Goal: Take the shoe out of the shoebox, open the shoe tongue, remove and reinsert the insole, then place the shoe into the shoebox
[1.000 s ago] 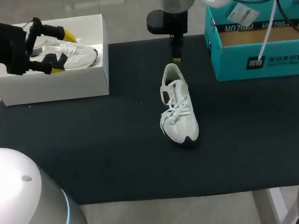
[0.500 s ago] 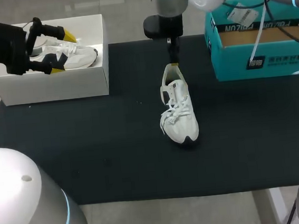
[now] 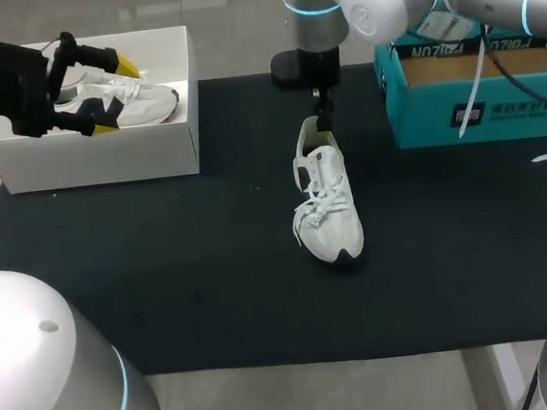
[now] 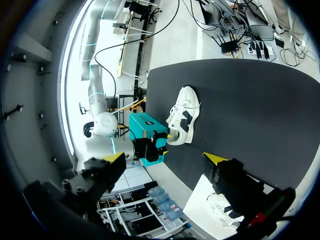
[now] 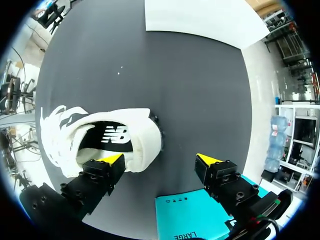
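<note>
Mat (image 3: 166, 293) of black cloth covers the near part of the table. In its middle the white shoe (image 3: 327, 205) lies on its sole, toe near and heel far. It is out of any box and has not shifted in the last second. What has changed is just beyond it. The right gripper (image 3: 324, 127) hung over the mat on the far side of the heel a second ago, and it has since come down and nearer, so that it is now at the heel itself. In the right wrist view its fingers stand wide apart and hold nothing. One yellow tip is over the heel collar at the shoe's opening, and the other is out past the back of the heel above the mat. Whether the first tip already touches the collar is hard to tell from here. I judge this to be the approach for gripping the shoe by its heel collar, with the taking-out done and the rest of the task still ahead. At the far left the white box (image 3: 94, 154) holds a second shoe (image 3: 142, 99). The left gripper (image 3: 116, 94) hangs over it where it was before, its fingers spread and empty. At the far right sits a teal box (image 3: 477, 108), untouched.
</note>
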Tool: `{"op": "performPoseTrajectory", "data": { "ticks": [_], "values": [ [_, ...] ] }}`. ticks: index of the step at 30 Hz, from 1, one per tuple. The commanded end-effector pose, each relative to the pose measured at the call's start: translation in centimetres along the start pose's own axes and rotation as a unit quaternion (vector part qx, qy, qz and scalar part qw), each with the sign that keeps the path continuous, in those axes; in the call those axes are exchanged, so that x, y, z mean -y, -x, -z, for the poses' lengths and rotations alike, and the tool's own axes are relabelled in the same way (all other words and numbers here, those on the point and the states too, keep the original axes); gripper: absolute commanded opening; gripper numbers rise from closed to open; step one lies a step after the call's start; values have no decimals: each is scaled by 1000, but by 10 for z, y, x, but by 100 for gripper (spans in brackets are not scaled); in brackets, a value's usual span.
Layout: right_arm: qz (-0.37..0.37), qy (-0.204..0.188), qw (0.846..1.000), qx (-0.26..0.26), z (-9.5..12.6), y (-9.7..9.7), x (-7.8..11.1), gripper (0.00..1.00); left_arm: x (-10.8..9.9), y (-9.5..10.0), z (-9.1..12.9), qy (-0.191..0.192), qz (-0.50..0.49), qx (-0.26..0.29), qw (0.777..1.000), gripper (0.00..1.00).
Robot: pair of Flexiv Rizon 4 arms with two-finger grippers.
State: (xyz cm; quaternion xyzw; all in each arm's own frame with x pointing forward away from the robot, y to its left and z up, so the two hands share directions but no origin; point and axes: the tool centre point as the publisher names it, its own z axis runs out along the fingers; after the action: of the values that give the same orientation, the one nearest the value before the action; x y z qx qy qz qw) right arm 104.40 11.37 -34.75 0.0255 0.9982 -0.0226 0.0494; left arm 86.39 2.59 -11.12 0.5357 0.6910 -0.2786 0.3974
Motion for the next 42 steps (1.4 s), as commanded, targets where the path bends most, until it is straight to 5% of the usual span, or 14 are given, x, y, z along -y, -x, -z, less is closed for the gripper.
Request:
{"op": "performPoseTrajectory", "data": {
  "ticks": [1, 11, 19, 21, 23, 29, 31, 37, 42],
  "values": [
    [5, 7, 1000, -10, -16, 9, -3, 89, -1, 1, 0, -1, 0, -2, 1000, 100],
    [12, 17, 999, -33, -34, 9, -13, 78, -1, 1, 0, -1, 0, -2, 1000, 100],
    [7, 24, 999, -44, -37, 0, -23, 79, -1, 1, 0, -1, 0, -2, 1000, 100],
    [5, 24, 999, -47, -39, -1, -24, 71, -1, 1, 0, -1, 0, -2, 1000, 100],
    [2, 21, 999, -50, -42, -2, -24, 48, -1, 1, 0, -1, 0, -2, 1000, 100],
    [-9, 10, 998, -56, -45, -5, -21, 23, -1, 1, 0, -1, 0, -2, 1000, 100],
    [-11, 10, 998, -57, -43, -6, -20, 0, -1, 1, 0, -1, 0, -2, 1000, 100],
    [-15, -5, 998, -53, -16, -12, -25, 0, -1, 1, 0, -1, 0, -2, 1000, 100],
    [-10, -11, 999, -32, 32, -16, -27, 0, -1, 1, 0, -1, 0, -2, 1000, 100]
  ]
}}
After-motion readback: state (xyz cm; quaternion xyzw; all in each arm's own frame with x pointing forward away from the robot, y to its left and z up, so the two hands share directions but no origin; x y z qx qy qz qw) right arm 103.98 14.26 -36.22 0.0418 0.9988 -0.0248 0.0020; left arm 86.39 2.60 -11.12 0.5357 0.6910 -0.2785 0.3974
